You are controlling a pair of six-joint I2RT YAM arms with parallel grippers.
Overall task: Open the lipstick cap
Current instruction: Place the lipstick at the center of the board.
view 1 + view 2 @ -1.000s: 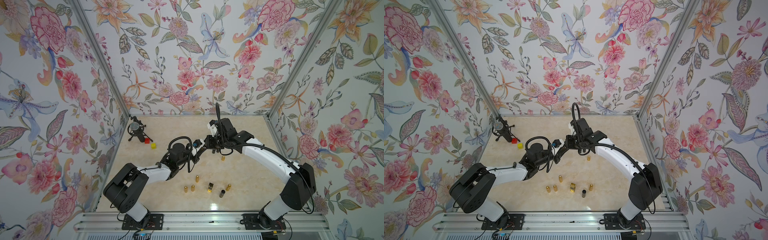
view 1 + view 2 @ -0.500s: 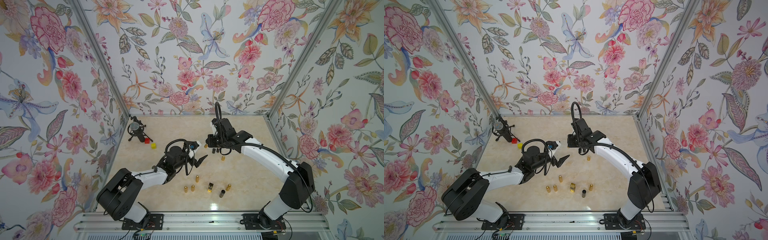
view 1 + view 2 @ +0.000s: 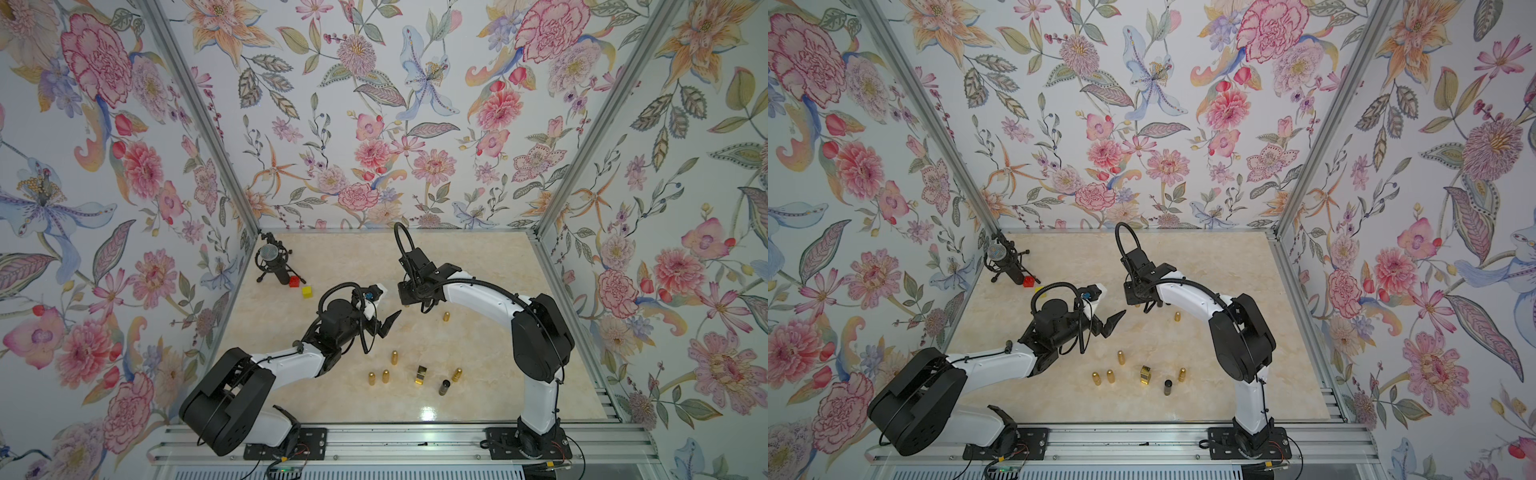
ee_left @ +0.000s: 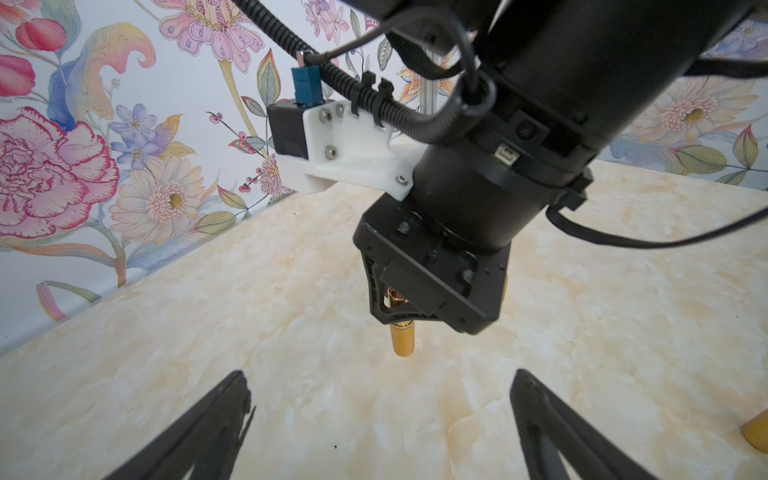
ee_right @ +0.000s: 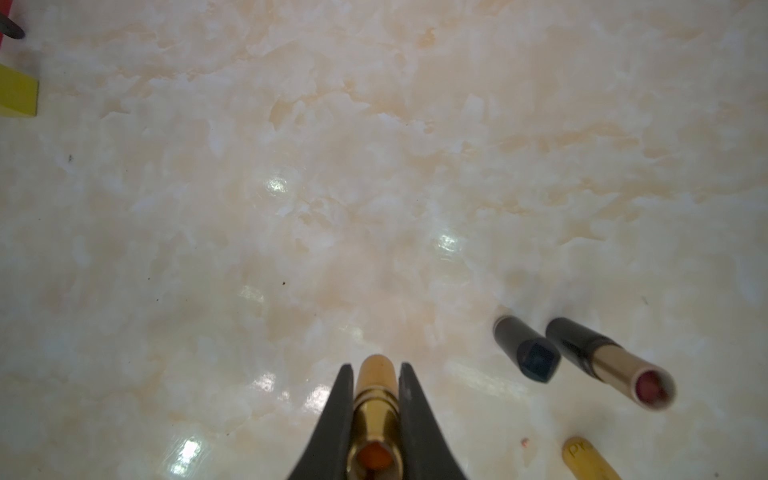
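In both top views you have a glossy cream table (image 3: 478,266) with a marbled pattern. It is boxed in on three sides by floral wallpaper, with aluminium posts in the corners. A microphone (image 3: 270,259) on a small tripod stands in the far corner on the left arm's side. A red block (image 3: 294,281) and a yellow block (image 3: 307,291) sit just beside it. Near the front rail stand small gold tubes (image 3: 385,376), a square gold one (image 3: 422,375) and a dark tube (image 3: 444,387). The left gripper (image 3: 386,324) and right gripper (image 3: 409,302) face each other mid-table, apart.

Your left wrist view gives what the top views cannot. The left gripper's fingers (image 4: 224,419) are spread wide with nothing between them. Ahead of them the right gripper points down at a slant, and the lipstick (image 4: 402,338), a smooth gold cylinder, hangs upright from its jaws. You cannot tell whether its base touches the table.

Your right wrist view looks along the matte black fingers (image 5: 332,415), pressed onto the lipstick's shiny brass collar. The end nearest the camera is open and shows orange inside. Only here do you see a dark cap (image 5: 525,353) with a square recess and a dark-and-gold tube (image 5: 611,365) showing red. They sit side by side on the table.
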